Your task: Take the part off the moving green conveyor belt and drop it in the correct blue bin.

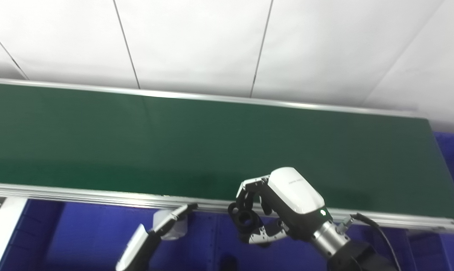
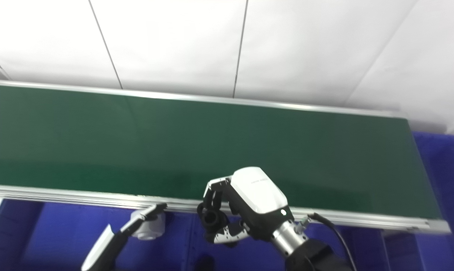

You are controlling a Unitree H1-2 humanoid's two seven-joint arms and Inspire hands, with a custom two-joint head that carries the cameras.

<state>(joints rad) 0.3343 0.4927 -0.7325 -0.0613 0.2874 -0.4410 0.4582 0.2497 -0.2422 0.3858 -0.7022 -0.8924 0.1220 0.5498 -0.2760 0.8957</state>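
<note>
Across the whole view we see the green conveyor belt (image 1: 212, 143), bare of parts. Below it lies the blue bin (image 1: 84, 233). Our right robot hand (image 1: 266, 210) grasps the black part (image 1: 245, 218) (picked already); dropping remains. The left robot hand (image 1: 163, 226) is at the lower left, by the belt's near rail.

The part (image 1: 245, 218) is a small black piece with a round ring-like opening facing the camera, its finer shape hard to make out. It is off the green conveyor belt (image 1: 212, 146), held in the curled fingers of the right robot hand (image 1: 279, 205) just in front of the belt's near metal rail, above the blue bin (image 1: 80, 233). The belt is a long dark green band with silver rails, running left to right. More blue bin (image 2: 443, 162) shows past its right end.
</note>
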